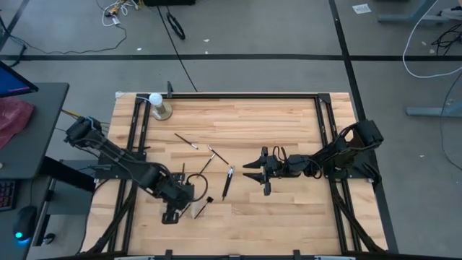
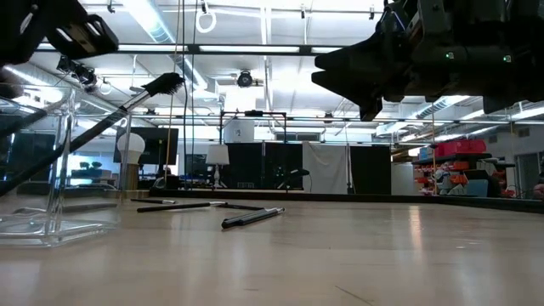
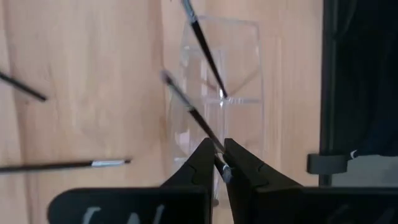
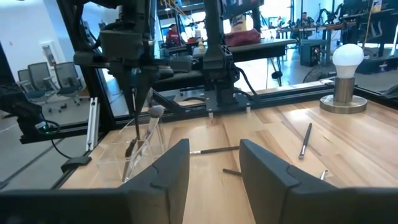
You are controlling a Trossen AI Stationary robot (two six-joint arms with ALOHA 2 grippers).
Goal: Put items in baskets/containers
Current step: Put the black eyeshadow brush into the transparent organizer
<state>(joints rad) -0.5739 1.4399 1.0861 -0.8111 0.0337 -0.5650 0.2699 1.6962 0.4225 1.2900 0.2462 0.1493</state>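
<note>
Left wrist view shows the left gripper [image 3: 219, 163] clamped on a thin makeup brush [image 3: 189, 111] over the clear organizer [image 3: 249, 68], where another brush [image 3: 205, 50] leans. High view puts the right gripper [image 1: 261, 173] mid-table, fingers apart and empty, with loose brushes [image 1: 227, 181] on the wood between the arms.

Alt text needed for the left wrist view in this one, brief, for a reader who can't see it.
The left gripper, shut on a thin makeup brush, holds it over the clear plastic organizer on the wooden table. Another brush already leans in the organizer, and two more lie on the wood beside it.
</note>
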